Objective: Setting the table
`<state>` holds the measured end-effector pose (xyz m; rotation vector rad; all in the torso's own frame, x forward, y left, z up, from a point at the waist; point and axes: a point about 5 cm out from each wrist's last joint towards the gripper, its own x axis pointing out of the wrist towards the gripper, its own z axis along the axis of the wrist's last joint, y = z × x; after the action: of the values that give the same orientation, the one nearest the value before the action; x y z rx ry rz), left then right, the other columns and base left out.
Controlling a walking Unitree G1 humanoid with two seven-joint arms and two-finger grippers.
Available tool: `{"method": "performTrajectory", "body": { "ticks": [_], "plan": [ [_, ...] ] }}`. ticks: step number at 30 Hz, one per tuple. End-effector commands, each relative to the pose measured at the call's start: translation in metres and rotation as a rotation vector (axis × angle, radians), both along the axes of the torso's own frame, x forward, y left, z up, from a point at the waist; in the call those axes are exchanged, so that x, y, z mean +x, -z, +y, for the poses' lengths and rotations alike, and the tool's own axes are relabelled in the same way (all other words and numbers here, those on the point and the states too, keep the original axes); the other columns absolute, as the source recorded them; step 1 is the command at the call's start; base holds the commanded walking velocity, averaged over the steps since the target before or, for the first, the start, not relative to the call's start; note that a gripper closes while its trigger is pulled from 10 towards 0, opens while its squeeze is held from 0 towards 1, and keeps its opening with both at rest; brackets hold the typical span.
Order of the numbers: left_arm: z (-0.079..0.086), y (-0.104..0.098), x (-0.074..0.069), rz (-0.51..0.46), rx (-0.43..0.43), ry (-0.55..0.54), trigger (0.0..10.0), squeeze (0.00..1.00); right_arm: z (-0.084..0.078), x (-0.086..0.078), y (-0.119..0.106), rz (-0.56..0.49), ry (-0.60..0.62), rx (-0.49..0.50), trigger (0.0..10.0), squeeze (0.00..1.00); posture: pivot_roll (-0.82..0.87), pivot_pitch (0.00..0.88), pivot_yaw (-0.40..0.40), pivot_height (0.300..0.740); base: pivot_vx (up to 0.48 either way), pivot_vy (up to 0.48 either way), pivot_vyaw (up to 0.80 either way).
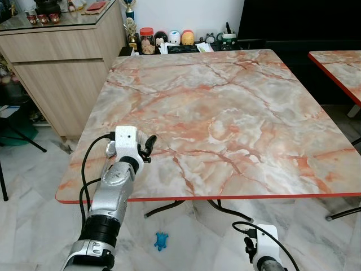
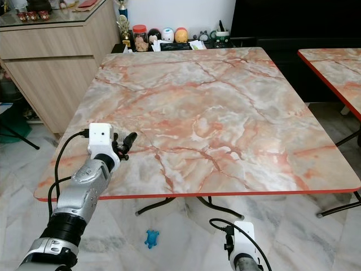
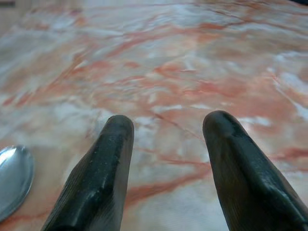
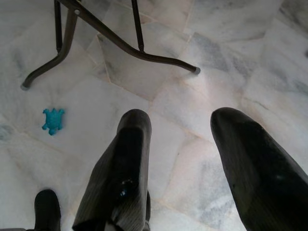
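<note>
So we had the left pincer (image 1: 148, 148) parked over the near-left corner of the marble-pattern desk (image 1: 237, 107), fingers spread apart with nothing between them, just bare top showing in the gap. The only piece of table setting we could spot was a spoon (image 3: 13, 179), and only its shiny bowl at that, lying flat on the desk just off to one side of the left pincer's fingers (image 3: 103, 173), outside the gap and not touching them. The handle ran out of frame, so we couldn't tell which way its long axis pointed. That's really the thing any next move hangs on, as far as we could judge: the spoon sat beside the pincer rather than in front of it, so the pincer would need to shift sideways or turn before closing on anything. The left arm was clearly the nearer one. The right pincer (image 4: 180, 159) hung low with its fingers apart too, aimed at the tiled floor (image 4: 231, 57) near a small blue toy (image 4: 53, 120) and the desk's legs (image 4: 120, 43).
</note>
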<state>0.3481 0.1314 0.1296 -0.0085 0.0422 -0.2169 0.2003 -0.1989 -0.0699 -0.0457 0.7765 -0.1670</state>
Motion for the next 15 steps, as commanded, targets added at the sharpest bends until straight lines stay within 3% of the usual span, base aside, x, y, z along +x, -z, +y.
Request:
{"method": "performTrajectory", "body": {
  "ticks": [1, 9, 15],
  "plan": [
    [0.001, 0.005, -0.002, -0.002, 0.045, 0.021, 10.0, 0.00, 0.001, 0.001, 0.000, -0.001, -0.006, 0.002, 10.0, 0.00, 0.05, 0.003, 0.026, 0.740, 0.000, 0.000, 0.00],
    [0.017, 0.018, 0.001, 0.008, 0.164, 0.029, 10.0, 0.00, 0.000, 0.001, -0.001, -0.001, -0.009, 0.001, 10.0, 0.00, 0.05, 0.003, 0.025, 0.740, 0.000, 0.000, 0.00],
    [0.032, 0.019, 0.011, 0.050, 0.194, 0.011, 10.0, 0.00, 0.000, 0.002, -0.001, -0.002, -0.010, 0.000, 10.0, 0.00, 0.05, 0.002, 0.025, 0.740, 0.000, 0.000, 0.00]
  ]
}}
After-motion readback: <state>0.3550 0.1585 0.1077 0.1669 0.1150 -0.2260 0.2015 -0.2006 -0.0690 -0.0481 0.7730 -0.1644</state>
